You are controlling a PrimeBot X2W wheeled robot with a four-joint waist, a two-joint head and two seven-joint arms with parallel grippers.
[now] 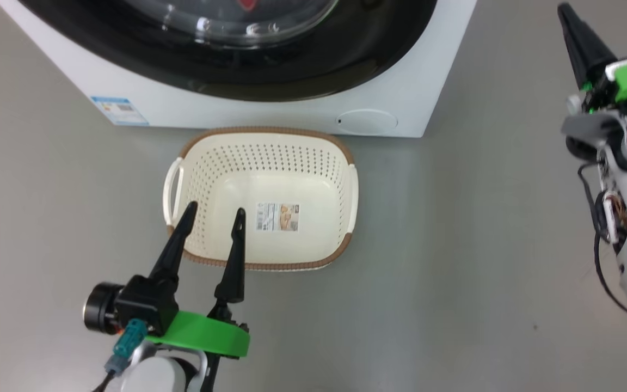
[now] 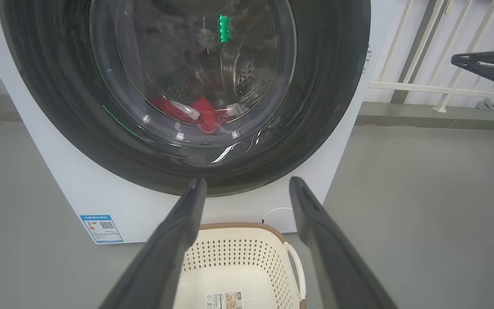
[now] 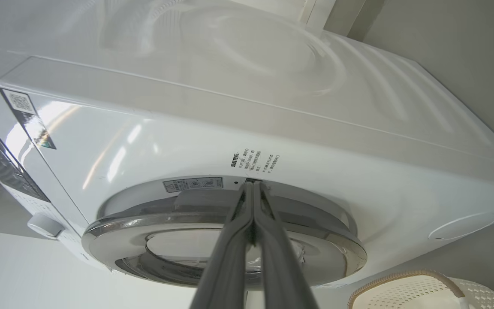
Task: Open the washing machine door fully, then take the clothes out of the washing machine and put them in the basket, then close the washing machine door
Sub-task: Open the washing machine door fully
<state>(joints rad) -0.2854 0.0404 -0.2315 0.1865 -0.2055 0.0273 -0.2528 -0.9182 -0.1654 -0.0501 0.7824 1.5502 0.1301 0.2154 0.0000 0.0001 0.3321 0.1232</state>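
Note:
The white washing machine [image 1: 270, 114] [image 2: 79, 189] [image 3: 272, 107] stands ahead with its door [image 1: 346, 49] [image 2: 324, 107] [image 3: 212, 219] against the front. Red clothes [image 2: 204, 113] lie in the drum behind the glass. The cream basket [image 1: 270, 130] [image 2: 238, 225] [image 3: 401, 277] sits empty on the floor before the machine, with a paper label on its bottom. My left gripper [image 1: 215, 209] [image 2: 247, 182] hangs open over the basket's near left part and holds nothing. My right gripper [image 1: 565, 10] [image 3: 251, 182] is shut, its tips at the door's edge where the rim meets the machine front.
Grey floor spreads to the left and right of the basket. A small round flap [image 1: 365, 121] [image 3: 461, 225] and a blue label [image 1: 119, 110] mark the machine's lower front. A white railing [image 2: 423, 64] runs behind the machine on the right.

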